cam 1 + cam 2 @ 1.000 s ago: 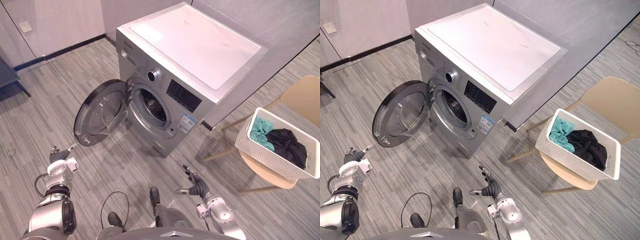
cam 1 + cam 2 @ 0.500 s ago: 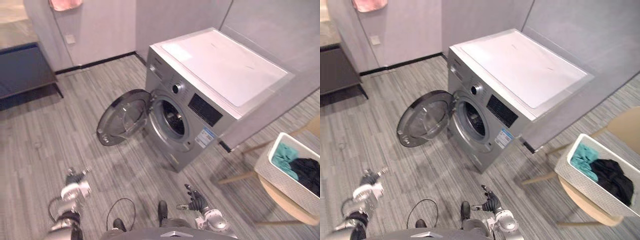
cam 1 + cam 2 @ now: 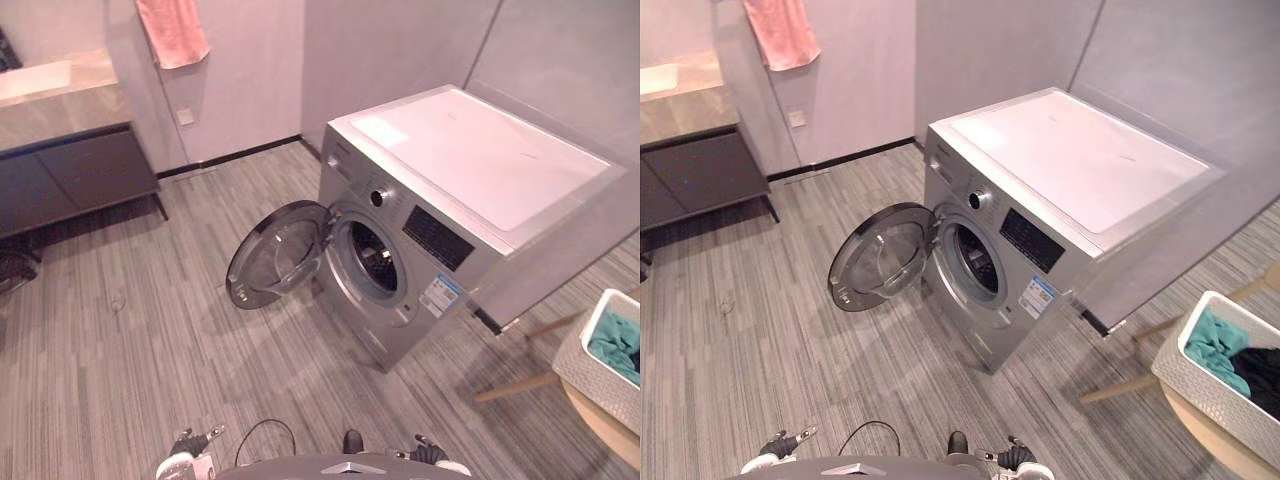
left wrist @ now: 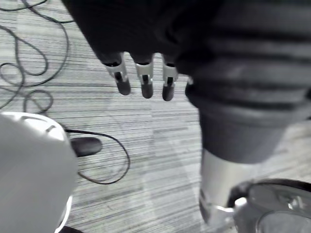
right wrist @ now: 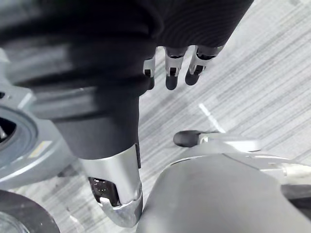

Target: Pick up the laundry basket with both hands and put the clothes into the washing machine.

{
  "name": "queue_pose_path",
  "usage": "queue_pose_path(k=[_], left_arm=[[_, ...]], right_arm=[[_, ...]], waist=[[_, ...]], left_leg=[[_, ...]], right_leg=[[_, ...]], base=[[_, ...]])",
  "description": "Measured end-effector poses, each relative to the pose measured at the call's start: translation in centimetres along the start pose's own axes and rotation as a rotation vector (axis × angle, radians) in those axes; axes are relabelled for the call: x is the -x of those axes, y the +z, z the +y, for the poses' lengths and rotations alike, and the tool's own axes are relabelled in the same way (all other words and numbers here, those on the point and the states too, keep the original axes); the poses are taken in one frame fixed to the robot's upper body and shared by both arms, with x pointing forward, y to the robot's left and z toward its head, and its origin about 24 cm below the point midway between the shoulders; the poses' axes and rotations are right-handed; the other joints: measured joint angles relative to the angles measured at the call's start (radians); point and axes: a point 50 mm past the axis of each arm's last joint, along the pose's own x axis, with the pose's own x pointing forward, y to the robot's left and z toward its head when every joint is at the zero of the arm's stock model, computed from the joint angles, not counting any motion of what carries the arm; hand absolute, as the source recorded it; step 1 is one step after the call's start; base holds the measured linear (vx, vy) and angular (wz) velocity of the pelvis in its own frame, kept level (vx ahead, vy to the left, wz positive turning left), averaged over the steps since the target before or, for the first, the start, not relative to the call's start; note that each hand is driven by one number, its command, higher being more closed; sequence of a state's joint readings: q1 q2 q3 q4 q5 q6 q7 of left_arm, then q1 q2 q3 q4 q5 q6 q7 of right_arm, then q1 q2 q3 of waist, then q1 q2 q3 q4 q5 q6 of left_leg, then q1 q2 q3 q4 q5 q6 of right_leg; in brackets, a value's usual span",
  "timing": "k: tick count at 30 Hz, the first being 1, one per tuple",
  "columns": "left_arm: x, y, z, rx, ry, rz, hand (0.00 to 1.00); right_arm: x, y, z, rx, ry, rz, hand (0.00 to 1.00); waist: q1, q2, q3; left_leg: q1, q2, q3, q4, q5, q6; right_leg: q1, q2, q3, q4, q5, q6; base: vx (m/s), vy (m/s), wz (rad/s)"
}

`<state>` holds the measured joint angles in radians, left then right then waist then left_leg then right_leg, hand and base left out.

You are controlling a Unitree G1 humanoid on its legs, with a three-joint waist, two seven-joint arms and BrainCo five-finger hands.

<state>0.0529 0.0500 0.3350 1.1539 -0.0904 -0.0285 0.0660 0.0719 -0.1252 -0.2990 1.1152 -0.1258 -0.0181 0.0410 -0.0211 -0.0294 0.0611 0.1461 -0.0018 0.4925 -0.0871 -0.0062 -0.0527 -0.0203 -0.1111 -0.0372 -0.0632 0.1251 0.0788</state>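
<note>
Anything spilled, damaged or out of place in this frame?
Nothing stands out. The washing machine stands upright with its door swung open, the clothes lie inside the laundry basket on the chair, and the left hand and right hand hang open, holding nothing.

laundry basket cut off at edge
</note>
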Motion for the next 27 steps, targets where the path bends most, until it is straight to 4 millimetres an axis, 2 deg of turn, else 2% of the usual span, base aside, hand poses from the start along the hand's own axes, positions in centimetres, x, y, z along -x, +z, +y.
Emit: queue_pose_path(k=[3,5,6,7,8,9,10,11,13,14,15,16,17,18,20,22,23,24,25,26,27], left_arm=[[-0.1,0.4,-0.1,-0.055,-0.010,-0.013,0.00],[-0.2,1.0,-0.5,-0.120,-0.025,-0.032,0.00],[-0.2,1.6,-0.9,-0.154,-0.037,-0.049,0.00],[-0.2,1.8,-1.1,-0.180,-0.043,-0.057,0.00],[-0.3,2.3,-1.1,-0.228,-0.045,-0.072,0.00],[-0.3,2.8,-0.6,-0.283,-0.035,-0.086,0.00],[-0.3,2.8,-0.2,-0.304,-0.027,-0.087,0.00],[-0.4,3.7,-0.1,-0.352,-0.021,-0.109,0.00],[-0.4,4.5,-1.4,-0.387,-0.056,-0.138,0.00],[-0.4,4.7,-2.4,-0.396,-0.083,-0.147,0.00],[-0.3,4.8,-3.6,-0.404,-0.118,-0.158,0.00],[-0.2,5.2,-4.1,-0.405,-0.133,-0.175,0.00],[-0.2,5.6,-4.0,-0.407,-0.131,-0.192,0.00],[-0.2,5.9,-3.5,-0.410,-0.117,-0.198,0.00],[-0.3,6.1,-2.9,-0.406,-0.100,-0.198,0.00],[-0.4,5.1,-1.5,-0.372,-0.057,-0.162,0.00],[-0.4,5.0,-1.1,-0.364,-0.043,-0.155,0.00],[-0.4,4.6,-0.7,-0.359,-0.034,-0.139,0.00],[-0.4,4.1,-0.6,-0.358,-0.034,-0.125,0.00],[-0.3,3.8,-0.7,-0.357,-0.037,-0.118,0.00],[-0.3,3.3,-1.0,-0.353,-0.045,-0.108,0.00]], right_arm=[[0.0,0.8,0.4,-0.004,0.007,-0.041,0.00],[0.1,2.0,1.2,0.002,0.025,-0.103,0.00],[0.1,2.7,1.4,0.007,0.028,-0.132,0.00],[0.1,3.0,1.4,0.016,0.031,-0.139,0.00],[0.0,3.5,1.6,0.030,0.039,-0.153,0.00],[0.0,3.3,1.9,0.028,0.045,-0.144,0.00],[0.0,2.8,2.0,0.026,0.049,-0.129,0.00],[0.1,2.2,2.1,0.016,0.049,-0.111,0.00],[0.0,2.0,1.5,-0.010,0.030,-0.101,0.00],[0.0,1.7,0.9,-0.019,0.014,-0.087,0.00],[0.0,1.5,-0.3,-0.029,-0.018,-0.074,0.00],[0.0,1.6,-0.8,-0.037,-0.031,-0.066,0.00],[0.0,1.6,-0.8,-0.038,-0.033,-0.063,0.00],[0.0,1.4,-0.6,-0.042,-0.027,-0.051,0.00],[0.0,1.3,-0.5,-0.049,-0.027,-0.044,0.00],[0.0,1.0,-0.5,-0.061,-0.027,-0.038,0.00],[0.0,0.9,-0.5,-0.063,-0.027,-0.037,0.00],[0.0,1.0,-0.3,-0.055,-0.022,-0.041,0.00],[0.0,1.2,-0.3,-0.051,-0.019,-0.051,0.00],[0.0,1.2,-0.3,-0.059,-0.019,-0.056,0.00],[0.1,1.2,-0.3,-0.054,-0.020,-0.059,0.00]], waist=[[-0.008,-0.007,0.011],[-0.016,-0.016,0.020],[-0.024,0.001,0.033],[-0.026,0.004,0.047],[-0.032,0.003,0.063],[-0.036,-0.011,0.075],[-0.037,-0.031,0.073],[-0.037,-0.053,0.078],[-0.042,-0.045,0.083],[-0.042,-0.022,0.091],[-0.039,0.019,0.090],[-0.040,0.032,0.088],[-0.038,0.029,0.089],[-0.037,0.018,0.092],[-0.040,0.021,0.094],[-0.044,0.023,0.093],[-0.043,0.024,0.093],[-0.041,0.025,0.093],[-0.039,0.030,0.095],[-0.039,0.037,0.098],[-0.036,0.056,0.108]], left_leg=[[-0.008,0.006,0.125,0.000,-0.015,-0.004],[-0.032,0.017,0.229,0.001,-0.020,-0.001],[-0.038,0.050,0.302,0.001,-0.017,0.009],[-0.037,0.071,0.330,0.001,-0.010,0.021],[-0.027,0.109,0.375,0.005,0.011,0.022],[-0.013,0.130,0.407,0.023,0.020,0.010],[-0.010,0.133,0.417,0.038,0.016,0.004],[0.002,0.153,0.425,0.086,-0.004,-0.020],[0.013,0.196,0.424,0.153,-0.021,-0.036],[0.019,0.212,0.419,0.171,-0.040,-0.040],[0.039,0.217,0.417,0.154,-0.047,-0.049],[0.044,0.206,0.427,0.148,-0.047,-0.052],[0.043,0.199,0.440,0.151,-0.049,-0.055],[0.043,0.195,0.449,0.160,-0.053,-0.061],[0.047,0.219,0.465,0.185,-0.055,-0.067],[0.048,0.322,0.466,0.332,-0.096,-0.110],[0.047,0.354,0.464,0.381,-0.105,-0.115],[0.041,0.430,0.463,0.497,-0.115,-0.112],[0.032,0.520,0.456,0.634,-0.105,-0.093],[0.022,0.565,0.441,0.705,-0.094,-0.043],[0.004,0.645,0.416,0.837,-0.042,0.097]], right_leg=[[-0.076,0.016,0.085,0.030,0.001,-0.001],[-0.145,0.022,0.062,0.037,-0.021,-0.027],[-0.167,0.019,-0.057,0.048,-0.074,-0.086],[-0.179,0.015,-0.143,0.071,-0.081,-0.115],[-0.195,0.004,-0.293,0.148,-0.083,-0.128],[-0.183,-0.024,-0.379,0.209,-0.062,-0.145],[-0.173,-0.043,-0.386,0.224,-0.012,-0.154],[-0.153,-0.032,-0.333,0.225,-0.008,-0.106],[-0.138,-0.014,-0.302,0.235,-0.007,-0.106],[-0.123,-0.004,-0.302,0.231,-0.007,-0.106],[-0.116,0.011,-0.301,0.219,-0.007,-0.106],[-0.119,0.012,-0.293,0.201,-0.012,-0.099],[-0.114,0.010,-0.279,0.175,-0.024,-0.066],[-0.090,0.009,-0.267,0.122,-0.049,-0.049],[-0.077,0.030,-0.264,0.095,-0.055,-0.060],[-0.075,0.069,-0.270,0.145,-0.113,-0.085],[-0.074,0.085,-0.275,0.159,-0.126,-0.093],[-0.063,0.114,-0.274,0.173,-0.146,-0.108],[-0.039,0.146,-0.274,0.168,-0.157,-0.124],[-0.023,0.163,-0.270,0.163,-0.160,-0.129],[0.005,0.190,-0.255,0.160,-0.171,-0.146]], base=[[-0.08,0.006,-1.01],[-0.05,-0.021,-1.24],[-0.03,-0.039,-1.21],[0.00,-0.037,-1.33],[0.10,-0.036,-1.21],[0.16,-0.056,-1.05],[0.23,-0.161,-0.82],[0.17,-0.183,-0.55],[0.14,-0.152,-0.41],[0.07,-0.058,-0.30],[0.00,0.008,-0.34],[-0.02,0.022,-0.36],[-0.05,0.011,-0.31],[-0.10,-0.029,-0.26],[-0.12,-0.060,-0.21],[-0.11,-0.091,-0.25],[-0.06,-0.162,-0.31],[0.01,-0.217,-0.48],[0.02,-0.229,-0.53],[0.06,-0.206,-0.63],[0.10,-0.193,-0.65]])
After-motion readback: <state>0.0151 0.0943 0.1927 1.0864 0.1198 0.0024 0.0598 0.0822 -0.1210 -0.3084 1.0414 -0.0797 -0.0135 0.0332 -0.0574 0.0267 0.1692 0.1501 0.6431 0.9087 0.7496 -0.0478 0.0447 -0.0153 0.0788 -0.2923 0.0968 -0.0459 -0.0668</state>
